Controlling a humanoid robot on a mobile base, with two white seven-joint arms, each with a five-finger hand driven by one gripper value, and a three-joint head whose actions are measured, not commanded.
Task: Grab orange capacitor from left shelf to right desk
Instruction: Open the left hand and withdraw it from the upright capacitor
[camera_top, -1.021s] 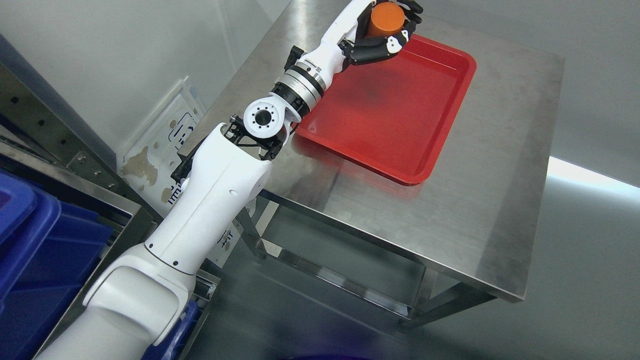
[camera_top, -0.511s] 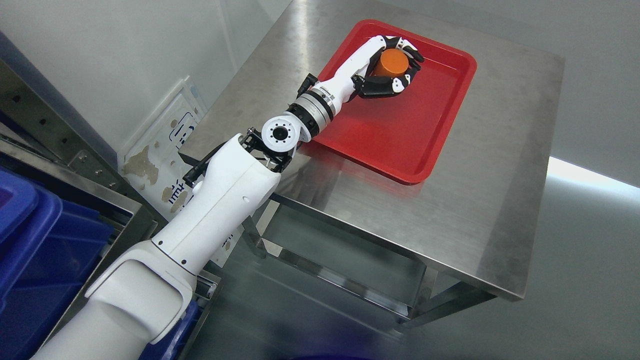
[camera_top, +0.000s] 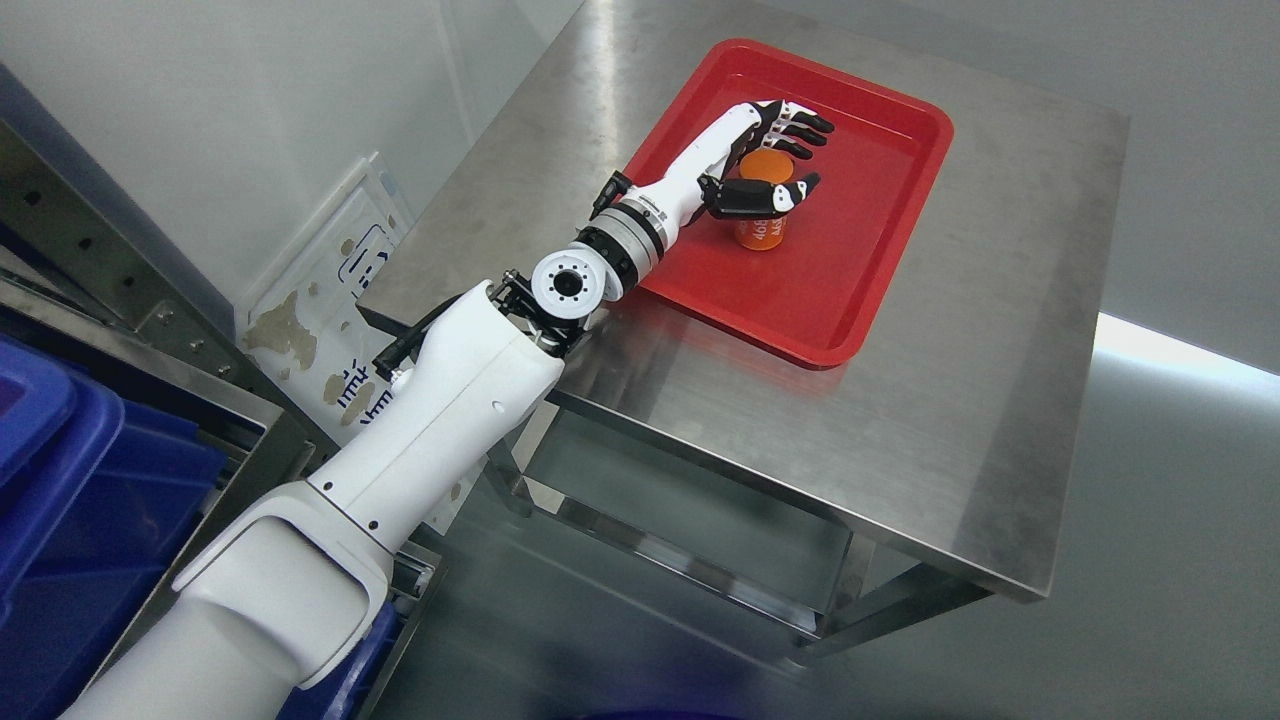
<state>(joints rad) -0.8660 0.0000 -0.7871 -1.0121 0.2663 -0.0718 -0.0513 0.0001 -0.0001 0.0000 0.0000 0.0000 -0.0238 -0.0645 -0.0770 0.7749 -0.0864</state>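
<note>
The orange capacitor (camera_top: 762, 222), a short cylinder with a printed label, stands upright on the red tray (camera_top: 840, 290) near its middle. My left hand (camera_top: 806, 153) reaches in from the lower left and is open around the capacitor's upper part. Its fingers (camera_top: 795, 122) are stretched out straight behind the capacitor and its thumb crosses in front of the upper edge. The hand is open and holds nothing. My right arm does not show.
The tray lies on a steel table (camera_top: 960, 450) with an open frame beneath. Blue bins (camera_top: 70, 480) sit in a metal shelf (camera_top: 150, 330) at the lower left. A worn white placard (camera_top: 330, 290) leans on the wall between shelf and table.
My left hand brought the capacitor down from above the tray's far edge, set it upright on the tray and spread its fingers off it.
</note>
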